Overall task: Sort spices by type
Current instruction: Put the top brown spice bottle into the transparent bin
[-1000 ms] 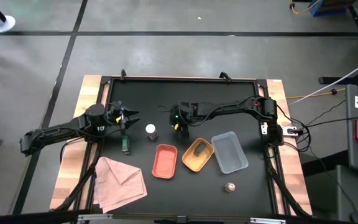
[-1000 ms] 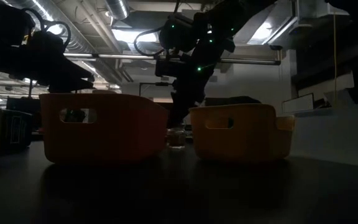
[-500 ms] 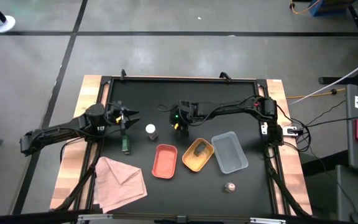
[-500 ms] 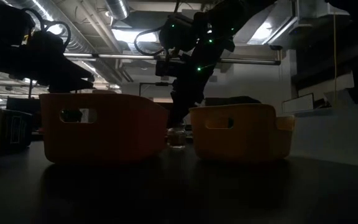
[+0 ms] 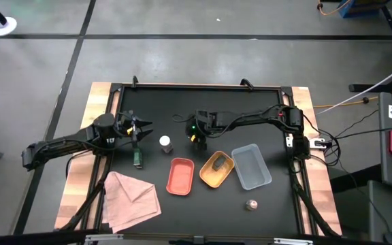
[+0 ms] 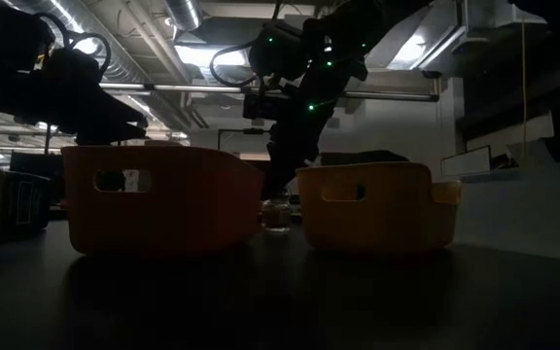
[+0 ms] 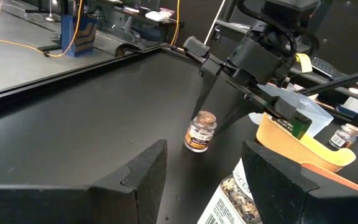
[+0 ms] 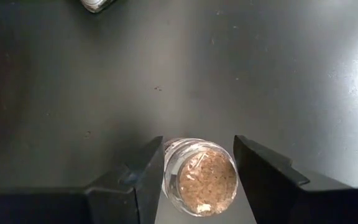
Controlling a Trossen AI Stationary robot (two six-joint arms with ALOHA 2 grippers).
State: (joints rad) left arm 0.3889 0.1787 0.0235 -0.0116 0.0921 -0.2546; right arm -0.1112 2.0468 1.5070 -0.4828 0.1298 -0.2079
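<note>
My right gripper [image 8: 197,139] reaches down at mid-table over a pinkish-brown spice jar [image 8: 199,180], also seen in the left wrist view [image 7: 199,132], and is part open. My left gripper [image 7: 204,144] hovers open to the table's left. A dark grey-green jar [image 5: 137,160] lies on its side just near of it. A white-capped jar [image 5: 165,143] stands between the two grippers. Another dark jar [image 5: 220,162] lies in the yellow tray [image 5: 208,178]. The second pinkish-brown jar [image 5: 251,204] stands near the front edge. My right gripper is lined up to pinch the pinkish-brown jar by its upper wall [image 8: 168,171], one finger on each side. The fingers [image 7: 202,93] come from above, pointing down. The jar stands upright with its base on the table [image 6: 278,228].
The red tray [image 5: 180,175], yellow tray and grey tray [image 5: 251,165] sit in a row just near of the right gripper. A crumpled pink cloth [image 5: 131,197] lies at the front left. Bare black tabletop stretches along the far side [image 5: 203,102].
</note>
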